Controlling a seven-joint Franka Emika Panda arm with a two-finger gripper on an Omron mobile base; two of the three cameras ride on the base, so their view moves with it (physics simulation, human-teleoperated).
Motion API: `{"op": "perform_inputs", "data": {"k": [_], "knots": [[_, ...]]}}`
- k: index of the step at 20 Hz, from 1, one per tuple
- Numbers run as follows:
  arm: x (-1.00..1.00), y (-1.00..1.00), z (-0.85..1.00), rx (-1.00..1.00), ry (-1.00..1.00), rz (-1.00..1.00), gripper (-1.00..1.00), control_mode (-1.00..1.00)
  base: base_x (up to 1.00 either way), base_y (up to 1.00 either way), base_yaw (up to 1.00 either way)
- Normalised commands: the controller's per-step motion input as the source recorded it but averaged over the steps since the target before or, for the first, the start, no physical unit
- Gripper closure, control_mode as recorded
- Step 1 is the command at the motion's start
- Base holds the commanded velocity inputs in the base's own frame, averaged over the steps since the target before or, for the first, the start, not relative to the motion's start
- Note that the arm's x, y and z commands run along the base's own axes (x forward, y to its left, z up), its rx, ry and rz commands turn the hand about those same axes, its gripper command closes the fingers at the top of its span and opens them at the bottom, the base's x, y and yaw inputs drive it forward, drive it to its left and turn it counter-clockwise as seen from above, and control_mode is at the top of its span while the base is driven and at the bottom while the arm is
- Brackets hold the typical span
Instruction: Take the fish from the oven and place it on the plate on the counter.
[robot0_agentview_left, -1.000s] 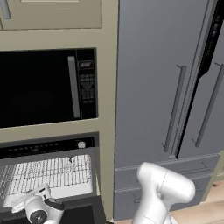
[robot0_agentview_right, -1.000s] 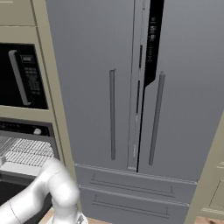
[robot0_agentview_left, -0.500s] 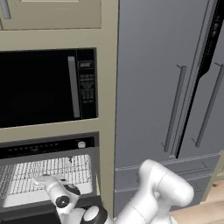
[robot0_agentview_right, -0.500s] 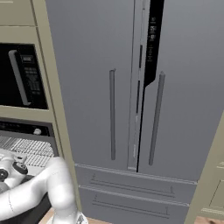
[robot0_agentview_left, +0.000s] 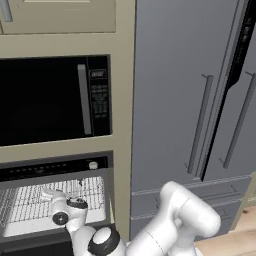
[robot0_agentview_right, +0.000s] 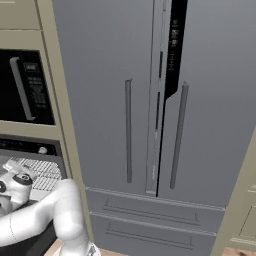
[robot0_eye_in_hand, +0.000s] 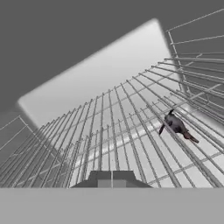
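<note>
One step: reach into the oven and take the fish; I judge this reach is only starting.
Pincer: the pincer is fully shut, tips pressed together, and it holds nothing. In the left base view the hand is at the oven mouth, just over the rack.
Fish place: on the rack inside the oven, at about 2 o'clock from the pincer tips in the hand view, clearly apart from them, near the right side wires.
How to do it well: first open the jaws, because shut tips can only push the fish. Then turn the hand toward 2 o'clock so the fish comes between the tips. Close across the thick body, not on the tail. Come down gently, since a tip may go between two wires.
Fish shape: small, slender, dark grey, with thin fins and a thin tail that points to 4 o'clock. It will probably be slippery and narrow to grip.
Rack texture: many thin parallel metal wires with a few cross bars, over a pale flat bottom; the surface is open and not solid.
Oven look: black front with a control strip and a round silver knob.
Around: black microwave above the oven, smooth grey fridge with long handles at 3 o'clock of it.
Risk: lifting too high may hit the oven roof.
</note>
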Motion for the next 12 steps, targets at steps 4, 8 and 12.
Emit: {"op": "perform_inputs", "data": {"k": [4,8,12], "knots": [[-0.87,0.27,-0.55,-0.11,-0.02,-0.23,1.00,-1.00,0.00,0.00,0.00],[-0.57,-0.02,-0.50,-0.09,0.09,0.03,1.00,-1.00,0.00,0.00,0.00],[-0.01,0.00,-0.55,-0.11,0.10,0.06,1.00,-1.00,0.00,0.00,0.00]]}}
